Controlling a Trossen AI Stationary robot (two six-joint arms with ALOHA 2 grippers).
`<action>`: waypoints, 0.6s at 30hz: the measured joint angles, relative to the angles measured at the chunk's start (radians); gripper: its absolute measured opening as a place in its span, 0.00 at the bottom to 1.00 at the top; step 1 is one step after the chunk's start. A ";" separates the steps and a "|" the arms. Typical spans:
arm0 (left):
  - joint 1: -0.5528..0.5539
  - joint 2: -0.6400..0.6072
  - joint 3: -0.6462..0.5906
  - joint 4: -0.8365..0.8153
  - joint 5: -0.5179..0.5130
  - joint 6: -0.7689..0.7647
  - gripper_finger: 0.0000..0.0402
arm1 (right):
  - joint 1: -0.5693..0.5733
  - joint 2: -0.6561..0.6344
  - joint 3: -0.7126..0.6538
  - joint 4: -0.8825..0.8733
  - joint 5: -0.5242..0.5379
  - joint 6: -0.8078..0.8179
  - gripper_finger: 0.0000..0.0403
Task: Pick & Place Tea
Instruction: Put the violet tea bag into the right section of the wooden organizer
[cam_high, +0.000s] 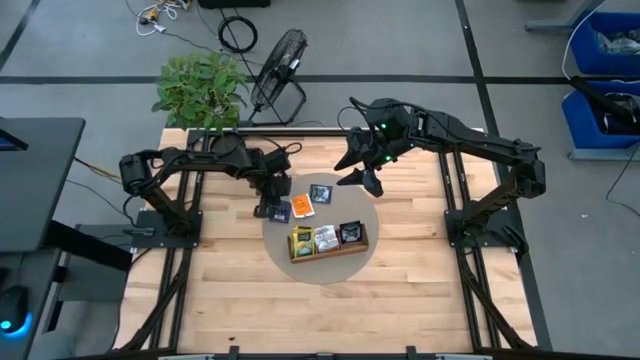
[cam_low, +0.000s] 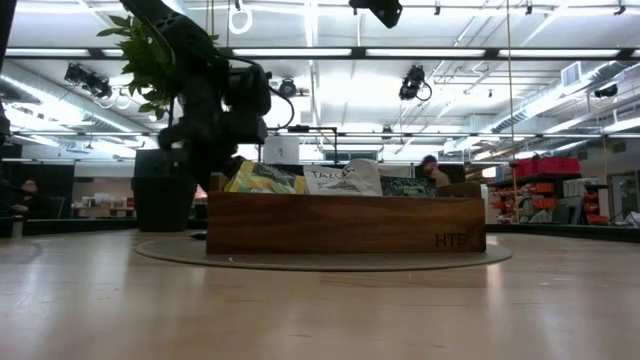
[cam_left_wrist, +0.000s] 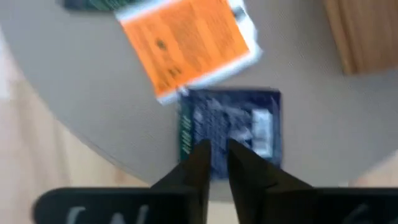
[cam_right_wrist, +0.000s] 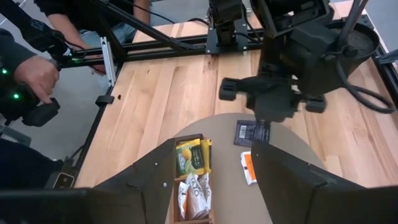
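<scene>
A dark blue tea packet lies at the left edge of a round grey mat, with my left gripper slightly open over its near edge. Beside it on the mat lie an orange packet and a dark packet. The brown wooden tray on the mat's near half holds yellow, white and dark packets standing on edge. My right gripper hangs open, high over the mat's far right, with nothing between its fingers. My left gripper holds nothing between its two fingers, which stand a little apart over the dark blue packet's near edge and slant down from the table's left. The fingers hide part of that edge. The rest of the packet reaches out over the mat.
Bare wooden table lies all around the mat. A potted plant and a fan stand beyond the far edge. A person's hands with controllers show beside the table in the right wrist view.
</scene>
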 joint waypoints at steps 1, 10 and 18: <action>-0.002 0.000 -0.001 -0.021 0.005 0.007 0.16 | 0.000 0.000 0.000 0.000 0.000 0.000 0.54; -0.055 0.000 -0.009 -0.079 -0.023 0.067 0.45 | 0.000 0.000 0.000 -0.005 0.000 -0.008 0.54; -0.089 0.000 -0.010 0.005 -0.141 0.084 0.61 | 0.000 0.000 0.000 -0.002 0.000 -0.011 0.54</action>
